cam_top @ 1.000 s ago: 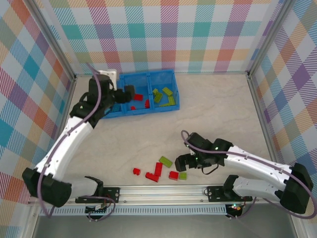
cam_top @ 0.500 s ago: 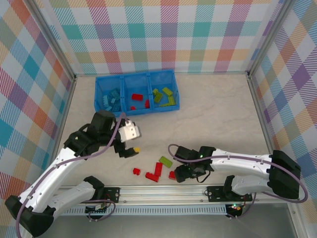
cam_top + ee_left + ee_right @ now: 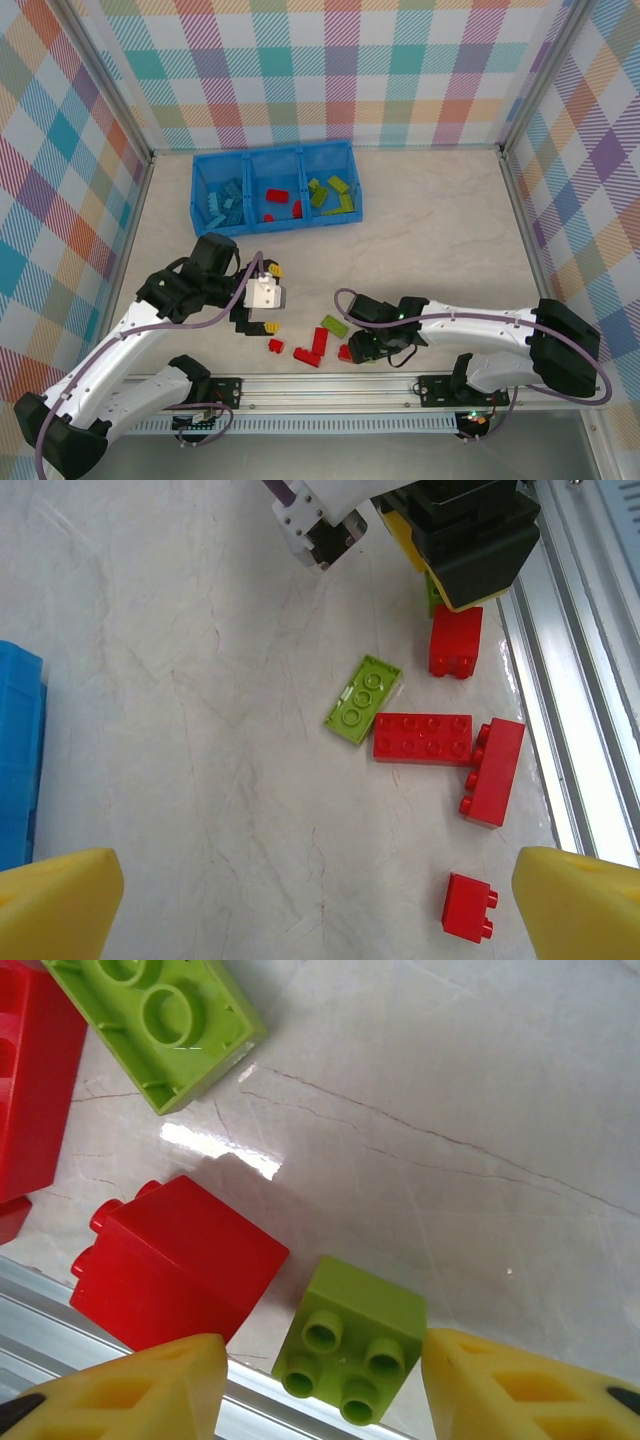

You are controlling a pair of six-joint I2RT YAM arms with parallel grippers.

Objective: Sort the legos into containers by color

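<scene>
1. While my right claw [image 3: 325,1385] hangs spread open with nothing in it, a small lime green brick [image 3: 352,1340] sits on the table between its two yellow fingers [image 3: 130,1390]. So I judge I am at the grab step.
2. Next I think I must go down a little and squeeze on that brick alone. A red square brick [image 3: 180,1270] lies just beside it, close to one finger. The metal rail [image 3: 40,1300] runs right along the edge, so there is not much room.
3. A flat lime green plate [image 3: 160,1020] lies a bit further out on the table.
4. My left claw [image 3: 318,910] is open too and holds nothing. It hangs over the loose pile, with a small red brick [image 3: 468,907] near one of its fingers and a long red brick [image 3: 422,738] beyond that.
5. My right arm [image 3: 470,325] lies low along the near edge, reaching in toward the middle with its wrist tipped down. My left arm [image 3: 130,330] goes up from its base, bends, and points its claw toward the pile.
6. Well apart, at the back, stands the blue bin [image 3: 270,152]. It has blue bricks [image 3: 222,200] in the left box, red bricks [image 3: 277,196] in the middle box and lime green bricks [image 3: 330,192] in the right box. I judge the small green one belongs in the right box.
</scene>
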